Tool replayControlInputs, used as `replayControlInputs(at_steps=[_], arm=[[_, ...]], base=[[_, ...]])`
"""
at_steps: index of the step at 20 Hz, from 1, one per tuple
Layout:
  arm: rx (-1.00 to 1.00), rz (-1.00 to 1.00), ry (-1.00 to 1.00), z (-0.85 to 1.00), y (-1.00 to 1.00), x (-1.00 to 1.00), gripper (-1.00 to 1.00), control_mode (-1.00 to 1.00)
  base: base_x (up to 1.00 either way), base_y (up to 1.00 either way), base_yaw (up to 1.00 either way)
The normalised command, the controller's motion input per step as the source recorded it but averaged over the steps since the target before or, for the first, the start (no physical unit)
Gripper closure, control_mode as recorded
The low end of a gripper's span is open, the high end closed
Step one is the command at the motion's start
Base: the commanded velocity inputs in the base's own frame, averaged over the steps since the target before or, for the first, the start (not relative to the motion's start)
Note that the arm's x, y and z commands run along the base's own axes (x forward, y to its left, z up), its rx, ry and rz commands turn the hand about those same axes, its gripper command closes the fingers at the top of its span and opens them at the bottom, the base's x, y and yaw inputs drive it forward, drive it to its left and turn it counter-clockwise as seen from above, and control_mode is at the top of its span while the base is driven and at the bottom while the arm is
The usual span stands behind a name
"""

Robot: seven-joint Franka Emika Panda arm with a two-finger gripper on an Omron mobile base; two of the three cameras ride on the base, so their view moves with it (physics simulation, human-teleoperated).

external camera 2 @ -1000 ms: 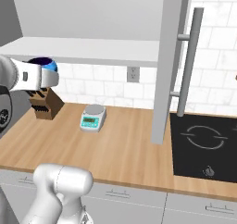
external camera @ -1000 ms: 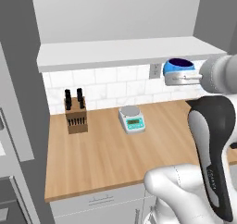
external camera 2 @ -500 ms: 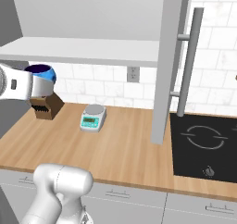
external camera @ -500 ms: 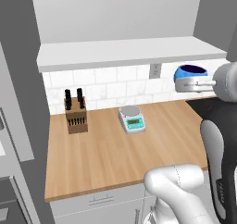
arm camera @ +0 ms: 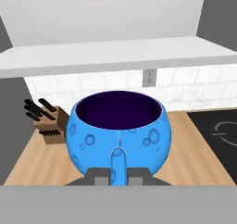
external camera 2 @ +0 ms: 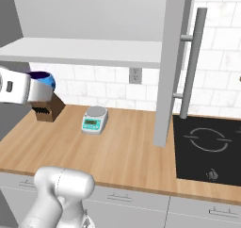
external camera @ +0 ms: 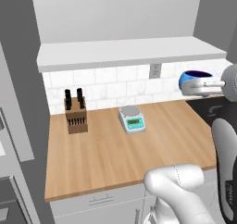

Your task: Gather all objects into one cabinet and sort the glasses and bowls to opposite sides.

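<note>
Carrying the glossy blue handled mug [arm camera: 119, 130] upright above the wooden tabletop [external camera: 115, 153], fingers [arm camera: 97, 176] clamped on its handle; next, probably lifting it onto the long white cabinet shelf [external camera: 129, 52].

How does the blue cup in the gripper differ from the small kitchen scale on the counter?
The glossy round blue mug is held in the air above the wooden counter, clamped by the gripper; the flat white kitchen scale rests on that counter. The mug is a deep, open vessel with a dark inside; the scale is low, with a round top plate and a teal display. Both stand upright.
</note>
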Motion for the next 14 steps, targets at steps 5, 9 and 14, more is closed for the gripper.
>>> replayControlInputs(at_steps=[5, 9, 14], arm=[[0.00, 0.00, 0.02, 0.00, 0.00, -0.14, 1.00, 1.00], [0.00, 0.00, 0.00, 0.00, 0.00, 0.00, 1.00, 1.00], [0.00, 0.00, 0.00, 0.00, 0.00, 0.00, 1.00, 1.00]], base=[[-0.47, 0.00, 0.00], [-1.00, 0.00, -0.05], [-0.87, 0.02, -0.30]])
